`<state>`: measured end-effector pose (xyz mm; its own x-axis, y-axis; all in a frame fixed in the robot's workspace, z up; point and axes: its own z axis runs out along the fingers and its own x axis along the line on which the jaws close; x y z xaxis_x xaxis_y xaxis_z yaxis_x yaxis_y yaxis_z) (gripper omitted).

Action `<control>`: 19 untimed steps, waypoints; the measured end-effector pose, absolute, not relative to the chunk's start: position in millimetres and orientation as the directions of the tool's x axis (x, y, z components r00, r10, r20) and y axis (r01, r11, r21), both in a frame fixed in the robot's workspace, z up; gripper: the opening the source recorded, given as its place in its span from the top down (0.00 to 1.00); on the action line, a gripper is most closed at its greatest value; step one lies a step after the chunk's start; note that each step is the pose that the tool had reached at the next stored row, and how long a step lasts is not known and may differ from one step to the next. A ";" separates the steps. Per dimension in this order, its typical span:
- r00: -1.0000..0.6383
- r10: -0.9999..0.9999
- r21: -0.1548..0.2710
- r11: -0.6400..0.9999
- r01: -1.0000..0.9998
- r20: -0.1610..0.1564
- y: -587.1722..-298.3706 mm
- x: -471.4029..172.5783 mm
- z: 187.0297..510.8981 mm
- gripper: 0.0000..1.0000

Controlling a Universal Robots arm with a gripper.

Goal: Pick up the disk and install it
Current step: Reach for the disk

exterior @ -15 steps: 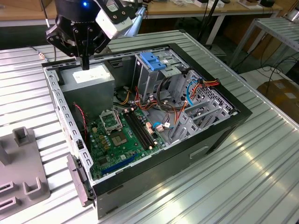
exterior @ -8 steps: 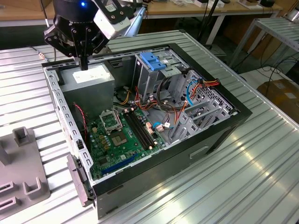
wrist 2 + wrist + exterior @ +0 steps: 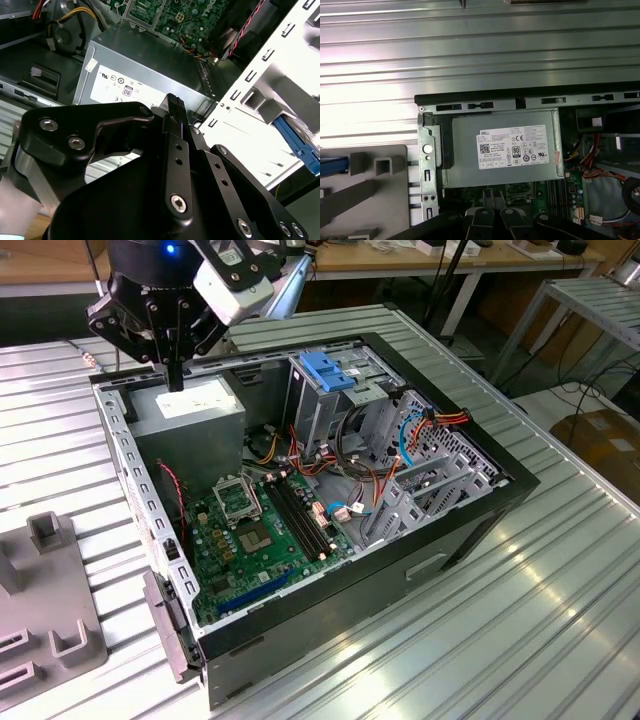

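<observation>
Fingers together, nothing between them. My gripper hangs just above the power-supply box in the open computer case. The disk is hard to make out. In the first wrist view it is a blue sliver cut off at the frame edge (its face is hidden), by the grey fixture, outside the case and well apart from the power-supply box. The exterior view gives me the case's contents beside that box: motherboard, cables, and a metal cage topped by a blue bracket.
</observation>
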<state>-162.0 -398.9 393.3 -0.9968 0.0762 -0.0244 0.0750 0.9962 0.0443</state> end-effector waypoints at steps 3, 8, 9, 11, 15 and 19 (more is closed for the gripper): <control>-0.997 0.076 0.044 0.996 0.075 -0.024 -398.9 -163.8 393.3 0.90; -0.997 0.076 0.044 0.996 0.075 -0.024 -398.9 -166.7 393.3 0.90; -0.997 0.076 0.044 0.996 0.075 -0.024 -398.9 -167.3 393.3 0.90; -0.997 0.076 0.044 0.996 0.075 -0.024 -399.0 -168.4 393.3 0.90; -0.997 0.076 0.044 0.996 0.075 -0.024 -398.9 -170.8 393.3 0.90; -0.997 0.076 0.044 0.996 0.075 -0.024 -398.9 -173.0 393.3 0.90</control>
<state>-173.0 -398.9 393.3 -0.9968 0.0762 -0.0244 0.0751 0.9962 0.0444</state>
